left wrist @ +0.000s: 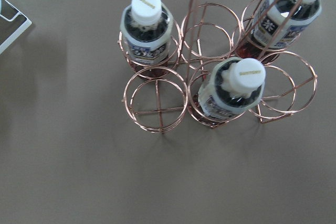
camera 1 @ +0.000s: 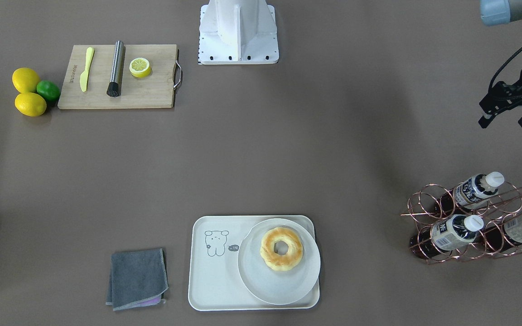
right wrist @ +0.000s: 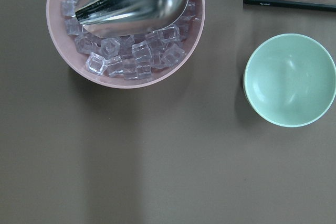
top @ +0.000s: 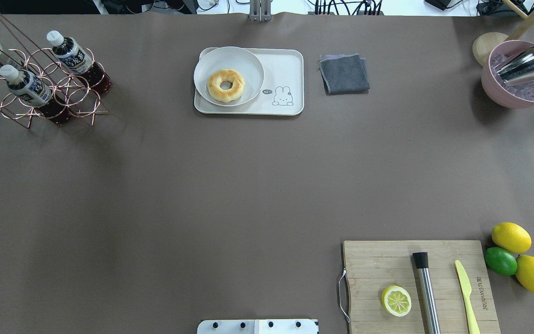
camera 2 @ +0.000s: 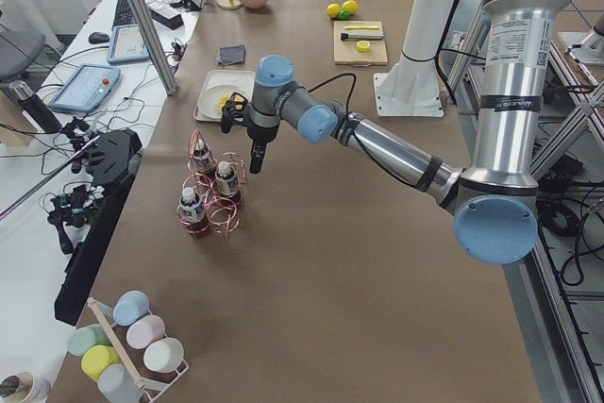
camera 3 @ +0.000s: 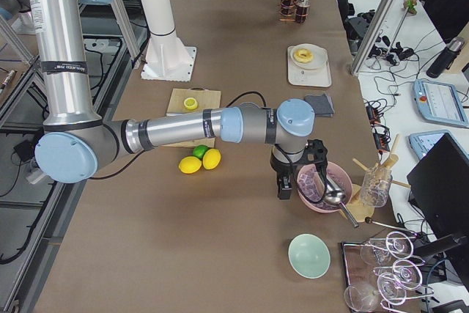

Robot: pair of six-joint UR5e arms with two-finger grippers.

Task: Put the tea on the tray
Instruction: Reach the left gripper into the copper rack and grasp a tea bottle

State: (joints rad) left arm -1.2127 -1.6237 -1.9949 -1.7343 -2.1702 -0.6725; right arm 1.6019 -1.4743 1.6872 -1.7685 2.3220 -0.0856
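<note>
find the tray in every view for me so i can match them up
Front-facing: the tray lies at bottom centre.
Overhead: top centre.
Exterior left: far up the table, upper left of the picture.
Exterior right: near the top, right of centre.
Left wrist: not in view.
Right wrist: not in view.
Landmark: the plate with the donut on the tray, seen in all four exterior views.

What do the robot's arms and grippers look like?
The left arm and right arm are silver tubes with light-blue round joint caps and black bands with white lettering. A black cable loops to each black two-finger gripper: left gripper, right gripper.
</note>
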